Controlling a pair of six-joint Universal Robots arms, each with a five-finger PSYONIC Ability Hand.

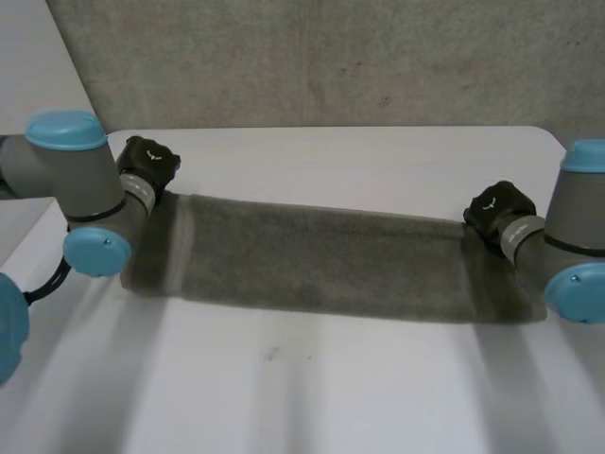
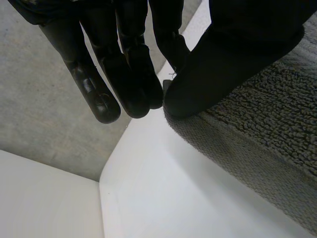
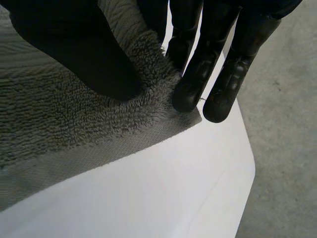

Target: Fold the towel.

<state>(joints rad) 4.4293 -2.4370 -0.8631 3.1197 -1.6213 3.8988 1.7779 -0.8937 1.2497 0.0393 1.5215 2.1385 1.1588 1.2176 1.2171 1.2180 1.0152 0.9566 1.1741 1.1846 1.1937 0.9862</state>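
**Item: towel** [image 1: 321, 265]. Dark grey terry with a flat-woven hem band. It stretches as a long, narrow strip across the white worktop [image 1: 312, 397], running from one arm to the other. The number of layers cannot be told.

**Left hand** [image 1: 146, 163]. At the far corner of the towel's left end. In the left wrist view the thumb [image 2: 213, 69] lies on top of the corner. The straight fingers [image 2: 133, 84] close against the thumb tip at the corner's edge. Read as pinching the towel corner.

**Right hand** [image 1: 496, 210]. At the far corner of the towel's right end. In the right wrist view the thumb [image 3: 94, 59] presses the pile from above. The fingers [image 3: 190, 84] meet the corner from the outer side, with a ridge of cloth gathered between them. Read as grasping the towel corner.

**Step in hand (judgement).** Both far corners are secured, one per hand, which lets the far edge be set down straight. No fold made by this grasp is yet visible.

**Next move calls for (judgement).**
- Lower both corners together and level, so the far edge comes down straight.
- Set that edge down at the far side and let go.
- Keep the span between the hands taut, so the middle does not sag or wrinkle.
- Hold both pinches until the edge is laid.
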